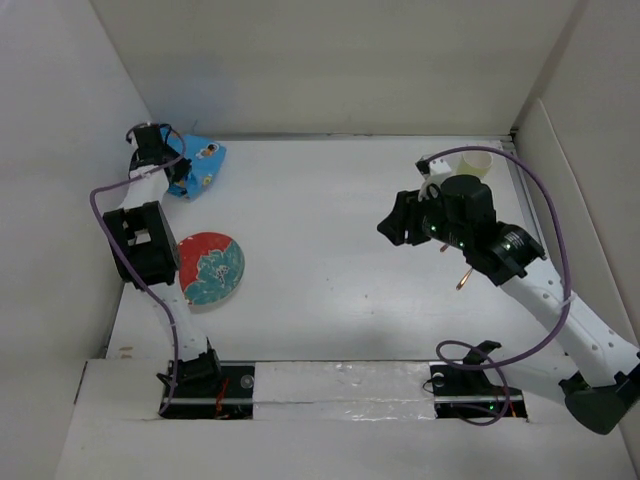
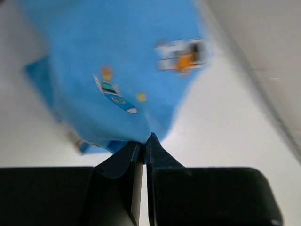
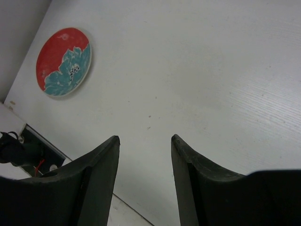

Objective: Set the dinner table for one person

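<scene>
The white dinner table (image 1: pixel 320 220) fills the top view. A blue cartoon-printed cloth placemat (image 1: pixel 203 163) lies crumpled at the far left corner. My left gripper (image 1: pixel 180 175) is shut on its edge; in the left wrist view the jaws (image 2: pixel 145 141) pinch the blue cloth (image 2: pixel 117 61), which looks blurred. A red and teal plate (image 1: pixel 210 268) lies flat on the table's left side and also shows in the right wrist view (image 3: pixel 63 61). My right gripper (image 1: pixel 396 226) hovers open and empty over the table's right half (image 3: pixel 145 137).
A pale cup (image 1: pixel 476 163) stands at the far right corner behind the right arm. A copper-coloured utensil (image 1: pixel 465 279) lies partly under the right arm. White walls enclose the table on the left, back and right.
</scene>
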You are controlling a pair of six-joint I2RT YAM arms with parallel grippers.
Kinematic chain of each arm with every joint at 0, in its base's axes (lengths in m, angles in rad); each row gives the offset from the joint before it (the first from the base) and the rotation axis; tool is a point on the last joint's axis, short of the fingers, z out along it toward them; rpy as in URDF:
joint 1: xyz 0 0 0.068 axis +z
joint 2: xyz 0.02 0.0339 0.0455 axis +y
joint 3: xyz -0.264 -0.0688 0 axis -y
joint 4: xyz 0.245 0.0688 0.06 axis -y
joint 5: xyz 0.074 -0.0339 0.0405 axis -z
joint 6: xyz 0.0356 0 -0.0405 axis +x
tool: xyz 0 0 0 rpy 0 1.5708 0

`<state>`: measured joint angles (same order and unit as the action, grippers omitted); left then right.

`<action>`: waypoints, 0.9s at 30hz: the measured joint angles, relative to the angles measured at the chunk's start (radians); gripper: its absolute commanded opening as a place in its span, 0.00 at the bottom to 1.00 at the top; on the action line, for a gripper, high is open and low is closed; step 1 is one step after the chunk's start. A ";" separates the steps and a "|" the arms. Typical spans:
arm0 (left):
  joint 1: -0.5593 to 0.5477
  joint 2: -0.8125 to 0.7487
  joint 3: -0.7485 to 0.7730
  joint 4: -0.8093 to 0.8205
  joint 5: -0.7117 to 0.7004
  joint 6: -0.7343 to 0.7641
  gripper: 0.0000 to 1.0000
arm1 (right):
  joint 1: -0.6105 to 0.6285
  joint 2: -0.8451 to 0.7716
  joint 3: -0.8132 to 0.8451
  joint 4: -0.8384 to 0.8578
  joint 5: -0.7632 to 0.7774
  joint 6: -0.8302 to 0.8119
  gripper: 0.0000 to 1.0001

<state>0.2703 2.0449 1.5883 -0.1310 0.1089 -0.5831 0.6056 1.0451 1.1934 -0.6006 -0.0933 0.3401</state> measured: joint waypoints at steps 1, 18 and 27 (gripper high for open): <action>-0.020 -0.001 0.044 -0.004 0.018 0.000 0.00 | 0.001 0.012 0.000 0.008 0.000 0.001 0.60; -0.412 -0.406 0.286 0.050 0.239 -0.023 0.00 | -0.019 0.175 0.198 0.018 0.081 -0.035 0.98; -0.575 -0.394 -0.089 0.103 0.226 -0.027 0.00 | -0.105 0.164 0.000 0.047 0.119 -0.019 0.24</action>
<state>-0.3046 1.6512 1.4994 -0.0280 0.3351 -0.6098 0.5007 1.2091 1.1938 -0.5541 0.0254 0.3214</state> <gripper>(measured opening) 0.020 0.556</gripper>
